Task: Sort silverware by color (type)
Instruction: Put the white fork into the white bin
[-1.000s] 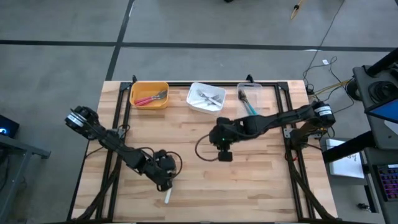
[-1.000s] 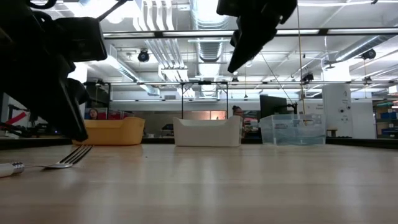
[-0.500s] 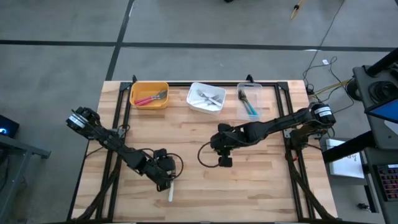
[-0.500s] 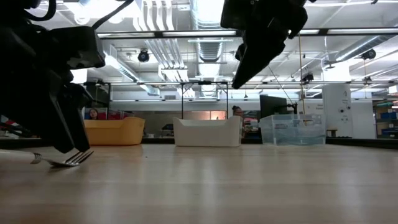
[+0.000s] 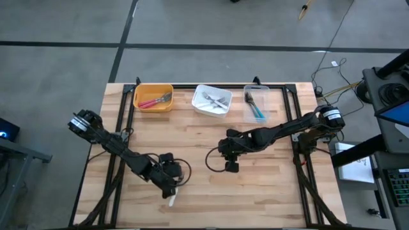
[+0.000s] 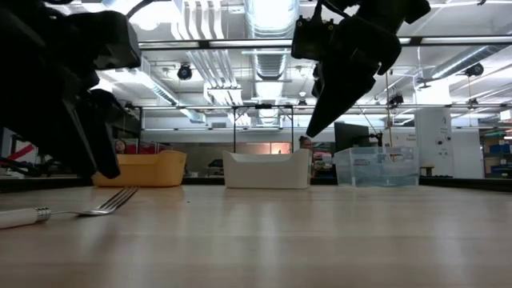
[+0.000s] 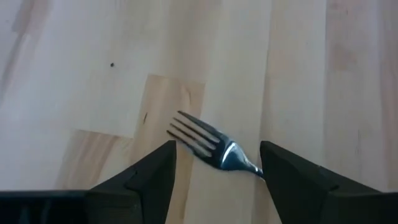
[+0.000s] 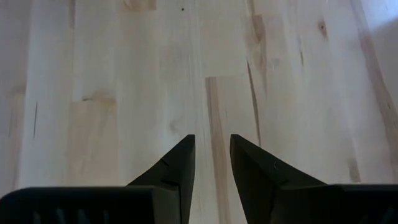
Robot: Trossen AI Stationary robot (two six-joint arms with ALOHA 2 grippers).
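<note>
One piece of silverware, a fork point(image 5: 173, 197) with a white handle point(image 6: 18, 217) and a metal head point(image 7: 208, 142), lies flat on the wooden table near its front edge. My left gripper point(image 5: 169, 187) hovers just above the fork's head, open, with a finger on either side of the head point(image 6: 110, 201) and not touching it. My right gripper point(image 5: 230, 167) hangs over the middle of the table. Its fingers point(image 8: 180, 163) stand a narrow gap apart with nothing between them.
Along the far edge stand an orange bin point(image 5: 153, 98) with red-handled forks, a white bin point(image 5: 212, 100) with white-handled forks and a clear bin point(image 5: 256, 105) with teal-handled forks. Bare wood lies between the arms and the bins.
My left gripper went down onto the fork's head and has come up off it again. The fork has shifted a little on the table and lies flat. My right gripper has moved a little toward the table's near edge.
</note>
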